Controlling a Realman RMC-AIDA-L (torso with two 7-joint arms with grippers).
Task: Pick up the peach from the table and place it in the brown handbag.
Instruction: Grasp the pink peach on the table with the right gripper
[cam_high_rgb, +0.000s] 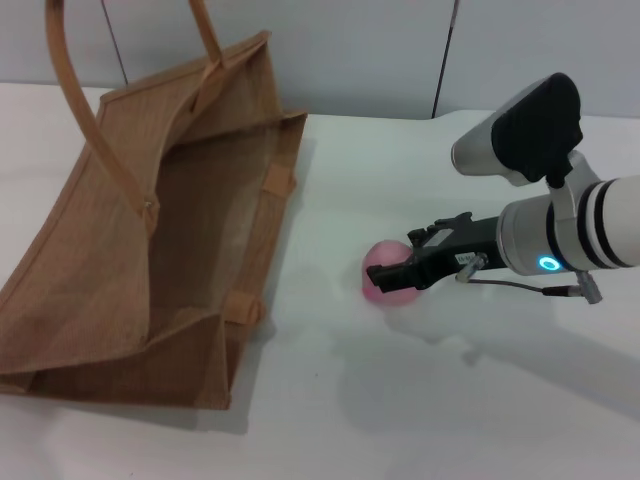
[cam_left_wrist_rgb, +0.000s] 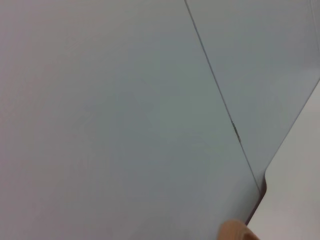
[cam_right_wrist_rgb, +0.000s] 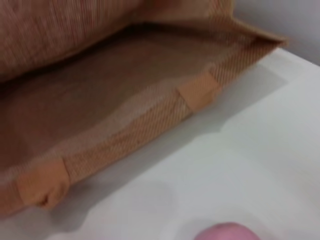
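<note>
The pink peach (cam_high_rgb: 378, 262) rests on the white table (cam_high_rgb: 420, 400), a short way right of the brown handbag (cam_high_rgb: 150, 250). The handbag lies tilted with its mouth open toward the peach, its handles (cam_high_rgb: 85, 110) arching up at the back. My right gripper (cam_high_rgb: 400, 258) reaches in from the right and is down at the peach, straddling its right side. In the right wrist view a sliver of the peach (cam_right_wrist_rgb: 227, 232) shows at the lower edge, with the handbag's open rim (cam_right_wrist_rgb: 150, 120) beyond it. My left gripper is out of view.
Bare white tabletop (cam_high_rgb: 450, 160) lies between the handbag and the right arm and toward the front. A grey wall (cam_left_wrist_rgb: 125, 100) stands behind the table. The left wrist view shows this wall, a table corner (cam_left_wrist_rgb: 295, 195) and a tan bit of the handbag (cam_left_wrist_rgb: 237, 232).
</note>
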